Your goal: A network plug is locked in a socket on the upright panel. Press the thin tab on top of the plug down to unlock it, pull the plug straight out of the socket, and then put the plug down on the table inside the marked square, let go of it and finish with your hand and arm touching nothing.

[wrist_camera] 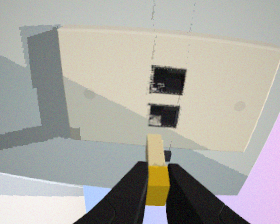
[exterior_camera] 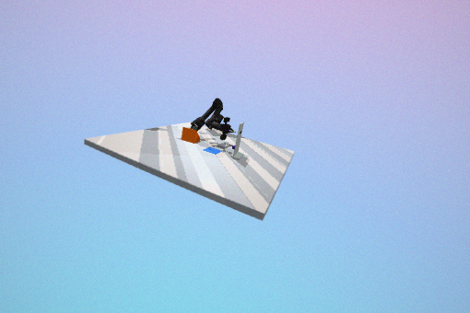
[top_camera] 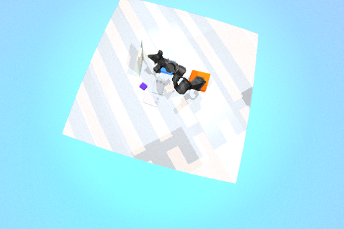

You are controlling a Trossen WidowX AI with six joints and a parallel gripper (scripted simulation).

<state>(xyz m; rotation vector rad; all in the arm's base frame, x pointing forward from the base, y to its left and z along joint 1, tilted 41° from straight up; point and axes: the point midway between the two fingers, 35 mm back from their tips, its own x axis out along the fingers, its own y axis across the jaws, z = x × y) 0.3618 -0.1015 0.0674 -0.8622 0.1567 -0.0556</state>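
The plug is yellow with a pale front part (top_camera: 146,55) (wrist_camera: 158,192). My gripper (top_camera: 148,56) (exterior_camera: 232,131) (wrist_camera: 156,171) is shut on the plug, in the air in front of the upright panel (top_camera: 137,69) (exterior_camera: 238,145). The top view shows a small gap between plug and panel. In the wrist view a cream plate (wrist_camera: 110,75) on the panel has an upper dark opening (wrist_camera: 170,80) and a lower dark opening (wrist_camera: 165,114); the plug's pale end points just below the lower one. The tab cannot be told apart. The blue square (top_camera: 166,71) (exterior_camera: 212,150) lies flat on the table, partly under the arm.
An orange block (top_camera: 204,75) (exterior_camera: 189,135) stands at the arm's base. A small purple cube (top_camera: 143,86) (exterior_camera: 233,147) lies near the panel's foot. Pale outlined shapes and shadows lie on the striped table (top_camera: 111,116) (exterior_camera: 115,144) beside the arm.
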